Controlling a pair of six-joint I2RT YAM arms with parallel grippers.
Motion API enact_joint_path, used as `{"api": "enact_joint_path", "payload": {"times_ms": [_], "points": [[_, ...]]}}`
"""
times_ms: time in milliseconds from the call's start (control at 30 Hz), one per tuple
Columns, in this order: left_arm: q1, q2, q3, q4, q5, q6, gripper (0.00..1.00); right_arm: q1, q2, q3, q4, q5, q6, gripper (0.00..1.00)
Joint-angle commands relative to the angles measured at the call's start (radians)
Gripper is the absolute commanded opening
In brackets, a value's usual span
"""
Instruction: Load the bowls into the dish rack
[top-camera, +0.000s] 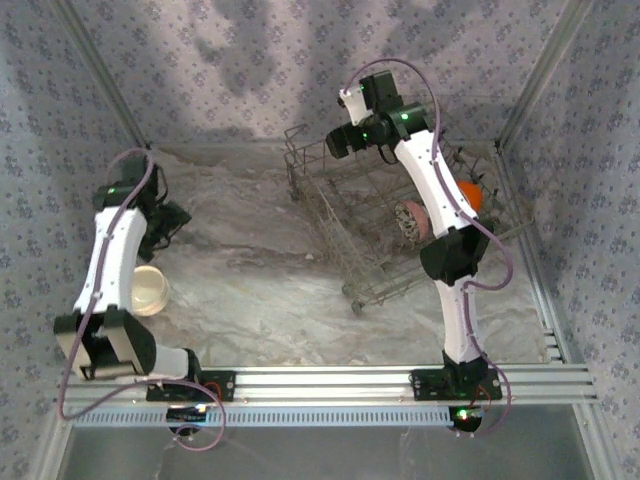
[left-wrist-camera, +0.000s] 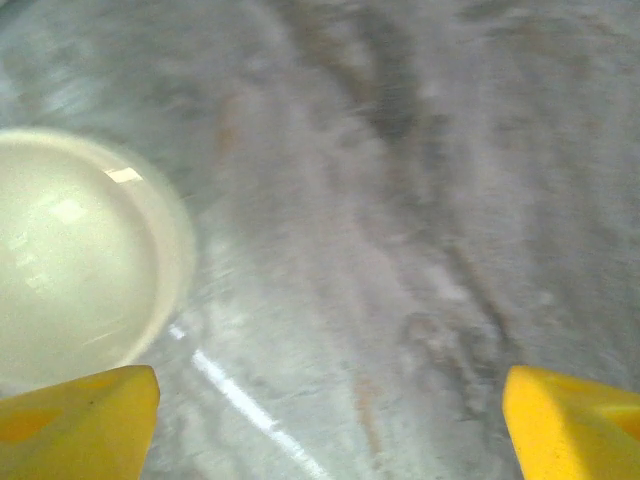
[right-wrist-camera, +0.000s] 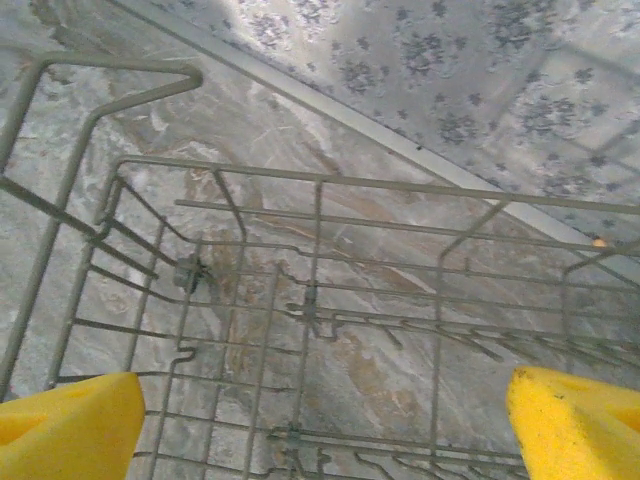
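Observation:
A cream bowl (top-camera: 150, 290) sits on the marble table at the left, beside the left arm; in the left wrist view the same bowl (left-wrist-camera: 70, 260) lies left of the fingers. My left gripper (top-camera: 176, 219) (left-wrist-camera: 330, 430) hangs open over bare table, nothing between its yellow fingertips (left-wrist-camera: 80, 420). The grey wire dish rack (top-camera: 345, 245) stands at the right. An orange bowl (top-camera: 471, 194) and a pink patterned bowl (top-camera: 411, 222) stand in it, partly hidden by the right arm. My right gripper (top-camera: 340, 140) (right-wrist-camera: 325, 425) is open above the rack's far end (right-wrist-camera: 320, 300), holding nothing.
Patterned walls close in the table on the back and both sides, and the back wall (right-wrist-camera: 480, 90) runs close behind the rack. An aluminium rail (top-camera: 400, 380) carries both arm bases along the near edge. Bare marble (top-camera: 250, 260) lies between the cream bowl and the rack.

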Motion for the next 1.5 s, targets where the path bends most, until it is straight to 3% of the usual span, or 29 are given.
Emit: {"api": "enact_joint_path", "payload": {"times_ms": [0, 367, 800, 1200, 1467], "points": [[0.070, -0.074, -0.082, -0.071, -0.012, -0.029, 0.89, -0.002, 0.019, 0.042, -0.021, -0.084, 0.022, 0.94], [0.259, -0.118, -0.228, -0.083, 0.013, 0.032, 0.91, -0.003, 0.015, 0.002, -0.015, -0.107, 0.025, 0.93], [0.270, 0.051, -0.214, 0.014, 0.094, 0.180, 0.87, 0.005, 0.005, -0.039, -0.021, -0.075, 0.015, 0.93], [0.269, 0.153, -0.181, 0.014, 0.082, 0.299, 0.72, 0.005, 0.005, -0.055, -0.019, -0.073, 0.019, 0.92], [0.265, 0.191, -0.163, 0.016, 0.094, 0.322, 0.52, 0.005, 0.003, -0.065, -0.014, -0.076, 0.023, 0.93]]}}
